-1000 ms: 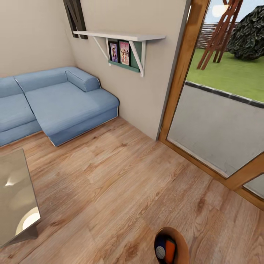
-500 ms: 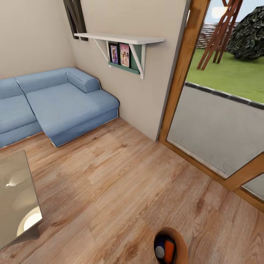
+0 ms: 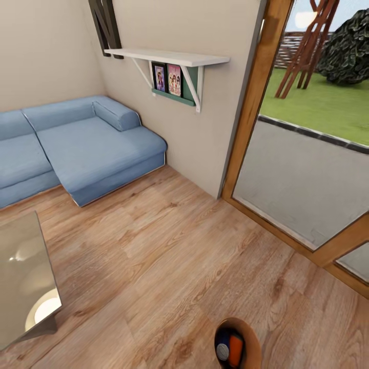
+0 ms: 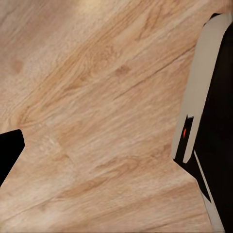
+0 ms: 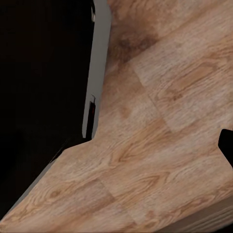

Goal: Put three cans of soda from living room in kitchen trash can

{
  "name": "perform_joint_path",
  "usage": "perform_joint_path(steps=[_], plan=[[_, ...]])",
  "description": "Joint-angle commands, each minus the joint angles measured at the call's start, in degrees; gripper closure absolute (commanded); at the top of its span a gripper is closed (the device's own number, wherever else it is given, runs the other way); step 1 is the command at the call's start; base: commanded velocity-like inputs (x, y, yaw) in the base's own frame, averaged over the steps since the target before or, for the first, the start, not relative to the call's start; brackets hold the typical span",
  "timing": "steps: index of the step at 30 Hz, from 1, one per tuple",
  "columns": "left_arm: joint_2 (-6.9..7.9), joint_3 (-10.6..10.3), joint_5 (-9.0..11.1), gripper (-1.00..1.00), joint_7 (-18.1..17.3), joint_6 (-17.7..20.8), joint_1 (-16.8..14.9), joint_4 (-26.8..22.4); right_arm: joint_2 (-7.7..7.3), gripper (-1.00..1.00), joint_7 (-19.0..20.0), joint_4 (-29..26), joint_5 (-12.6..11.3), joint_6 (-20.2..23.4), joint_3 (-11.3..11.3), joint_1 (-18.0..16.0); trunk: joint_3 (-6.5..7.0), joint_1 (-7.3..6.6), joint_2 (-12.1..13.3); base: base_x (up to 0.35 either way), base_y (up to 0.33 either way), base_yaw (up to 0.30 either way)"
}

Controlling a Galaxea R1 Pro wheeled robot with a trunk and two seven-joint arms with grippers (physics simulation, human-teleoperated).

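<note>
Gripper state on either arm is open: each wrist view looks down on bare wooden floor [image 4: 97,121] past dark robot bodywork, with a black fingertip wide out at the edge. Your head view adds what they lack: at the near edge the tash can [image 3: 252,342] with a blue can [image 3: 222,346] and an orange can [image 3: 236,349] already inside, a third not discernible, plus the blue sofa [image 3: 87,146] far left, the glass worktop [image 3: 20,277] near left and the patio door [image 3: 307,169] right. Judged so, collection is mostly done and the kitchen trip remains.
</note>
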Motion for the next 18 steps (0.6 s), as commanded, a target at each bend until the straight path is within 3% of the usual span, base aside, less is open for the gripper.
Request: perform_joint_path(steps=[1,11,18], plan=[[-0.10,0.00,-0.03,-1.00,-0.11,0.14,0.00,0.00,0.08,-1.00,0.13,0.02,0.00,0.01,-0.01,0.00,0.19,-0.23,0.42,0.000,0.000,0.000],[-1.55,-0.03,-0.10,-1.00,-0.57,4.51,0.00,0.00,1.04,-1.00,0.67,0.18,-0.08,0.82,0.03,-0.07,1.98,-2.42,4.43,0.000,0.000,0.000],[-1.63,0.02,-0.09,-1.00,-0.60,6.01,0.00,-0.01,1.17,-1.00,0.71,0.04,-0.06,6.24,0.04,-0.10,3.24,-3.96,7.23,0.000,0.000,0.000]])
